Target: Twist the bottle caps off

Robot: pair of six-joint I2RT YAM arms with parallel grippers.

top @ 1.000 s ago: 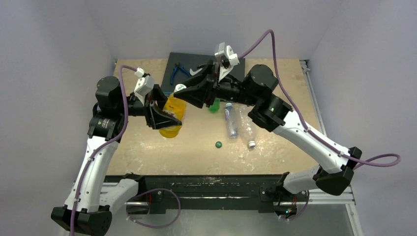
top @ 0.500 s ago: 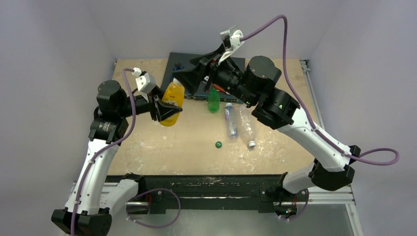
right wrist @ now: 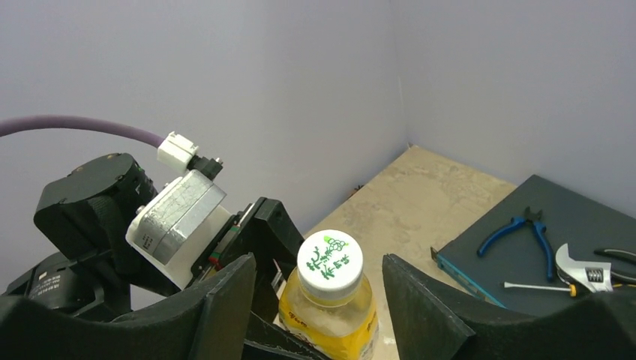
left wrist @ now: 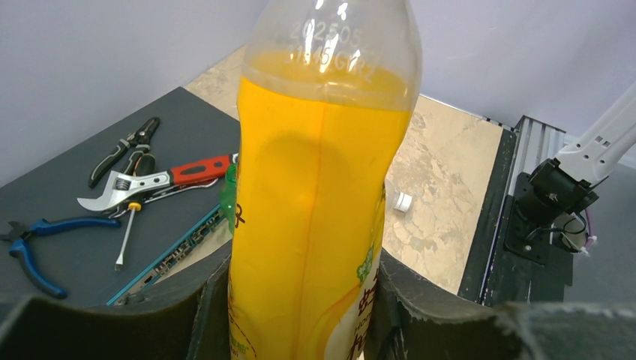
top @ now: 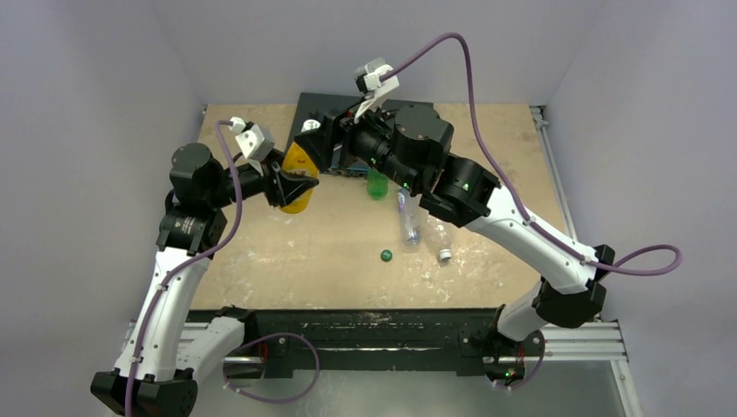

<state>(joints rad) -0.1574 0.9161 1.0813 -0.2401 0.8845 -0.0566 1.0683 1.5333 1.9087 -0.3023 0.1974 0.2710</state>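
STEP: cap grab, orange-yellow bottle (left wrist: pixel 315 187) | LEFT: left fingers (left wrist: pixel 409 319) pinching its lower body, bottle tilted and raised over the bench (top: pixel 287 261), far left | RIGHT: right fingers (right wrist: pixel 225 300) spread, flanking the white cap (right wrist: pixel 330 261), no contact | TIP: centre on the cap, close square on its rim, twist while left clamps hard.

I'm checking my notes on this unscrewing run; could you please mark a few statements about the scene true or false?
1. The left end effector is shut on the orange-yellow bottle. True.
2. That bottle's white cap is off. False: it sits on the bottle, inside the open right end effector.
3. A dark green cap lies loose on the table. True.
4. The blue-labelled clear bottle stands upright. False: it lies on its side.
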